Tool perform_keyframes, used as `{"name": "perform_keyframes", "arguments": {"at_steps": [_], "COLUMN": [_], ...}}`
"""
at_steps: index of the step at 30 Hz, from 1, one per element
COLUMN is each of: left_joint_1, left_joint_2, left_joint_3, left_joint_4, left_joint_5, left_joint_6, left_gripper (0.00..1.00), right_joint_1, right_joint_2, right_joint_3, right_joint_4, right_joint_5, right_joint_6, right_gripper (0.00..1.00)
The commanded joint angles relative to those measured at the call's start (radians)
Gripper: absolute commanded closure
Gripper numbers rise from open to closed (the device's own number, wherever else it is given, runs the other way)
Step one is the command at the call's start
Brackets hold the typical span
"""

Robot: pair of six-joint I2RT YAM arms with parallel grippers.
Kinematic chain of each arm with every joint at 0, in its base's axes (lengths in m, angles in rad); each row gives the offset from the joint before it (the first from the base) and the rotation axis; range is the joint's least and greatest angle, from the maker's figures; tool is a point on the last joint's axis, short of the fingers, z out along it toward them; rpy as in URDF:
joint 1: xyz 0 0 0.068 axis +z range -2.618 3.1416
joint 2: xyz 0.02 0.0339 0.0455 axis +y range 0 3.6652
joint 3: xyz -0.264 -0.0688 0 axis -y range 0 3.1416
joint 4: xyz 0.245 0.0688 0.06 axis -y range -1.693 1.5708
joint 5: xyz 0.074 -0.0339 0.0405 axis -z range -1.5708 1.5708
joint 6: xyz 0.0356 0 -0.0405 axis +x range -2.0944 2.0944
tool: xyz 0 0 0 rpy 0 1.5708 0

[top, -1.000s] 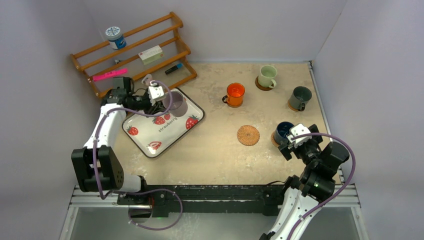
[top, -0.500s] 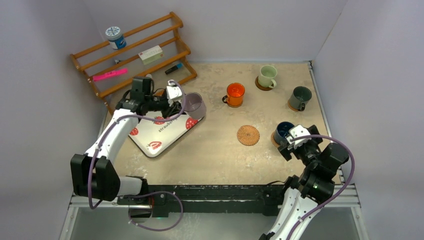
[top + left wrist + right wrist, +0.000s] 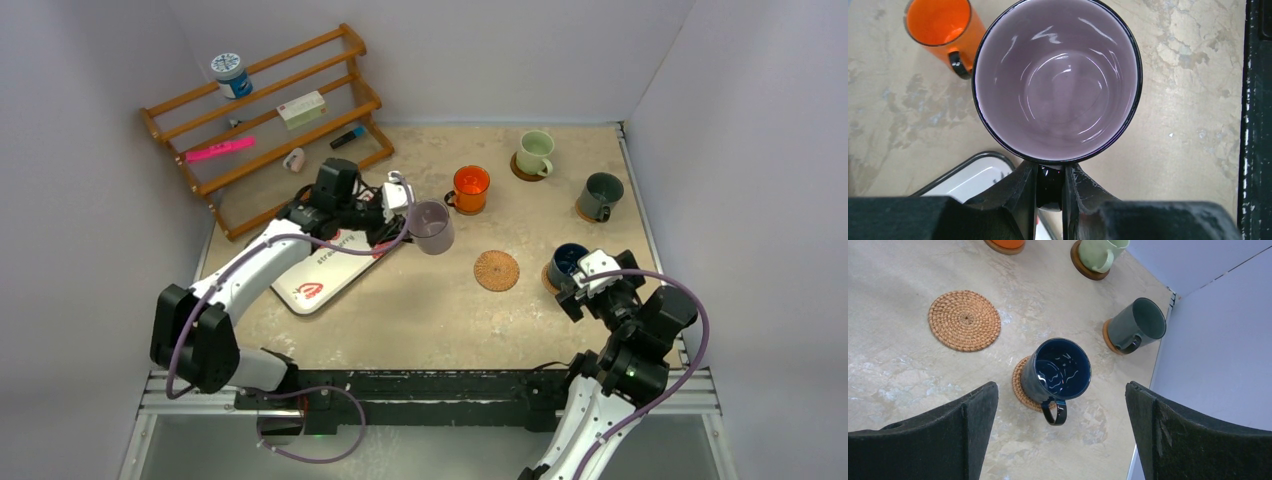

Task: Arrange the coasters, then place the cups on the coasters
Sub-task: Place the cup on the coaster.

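Looking down from above, the left gripper [image 3: 410,213] holds the translucent purple-grey mug [image 3: 434,227] by its handle. The mug hangs over the beige marbled surface [image 3: 420,310], just past the right corner of the white strawberry-print tray [image 3: 305,290] and near the orange mug [image 3: 470,187]. The orange mug, the pale green mug [image 3: 536,152], the dark grey-green mug [image 3: 602,194] and the dark blue mug [image 3: 568,263] each sit on a round brown coaster [image 3: 549,277]. The lighter woven wicker coaster [image 3: 496,270] lies bare between the purple and blue ones. The right gripper [image 3: 590,276] hovers just beside the dark blue mug.

From the left wrist, the fingers pinch the dark handle tight and the mug is upright – the orange mug shows at upper left, the tray's corner at lower left.

From the right wrist, the fingers stand wide apart, gripping nothing – the dark blue mug sits below on its coaster, its handle pointing toward the camera.
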Motion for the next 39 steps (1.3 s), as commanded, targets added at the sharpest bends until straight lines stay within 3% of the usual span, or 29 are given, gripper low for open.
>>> {"name": "perform_keyframes", "arguments": {"at_steps": [1,22,28,39], "left_joint_1": [-0.071,-0.332,-0.416,-0.431], "left_joint_2": [0.042,0.343,0.412,0.481], "left_joint_3": [0.054,0.179,0.188,0.217], "left_joint_4": [0.137,0.323,0.42,0.418], "left_joint_5": [-0.046,-0.189,-0.321,-0.293], "left_joint_6": [-0.092,-0.17,-0.126,-0.13], "left_gripper": [1.0,1.0,1.0,1.0], "right_joint_1": [-0.004,-0.004,-0.004,-0.004], "right_joint_2": [-0.002,-0.023,-0.026,-0.034], "right_joint_3": [-0.008,-0.012,-0.014,-0.012], "right_joint_4": [0.018,0.008,0.006,-0.005], "right_joint_5": [-0.006,-0.021,-0.021,-0.027], "right_joint_6": [0.014,0.0,-0.004,-0.016], "right_gripper": [0.01,0.01,0.01,0.01]}}
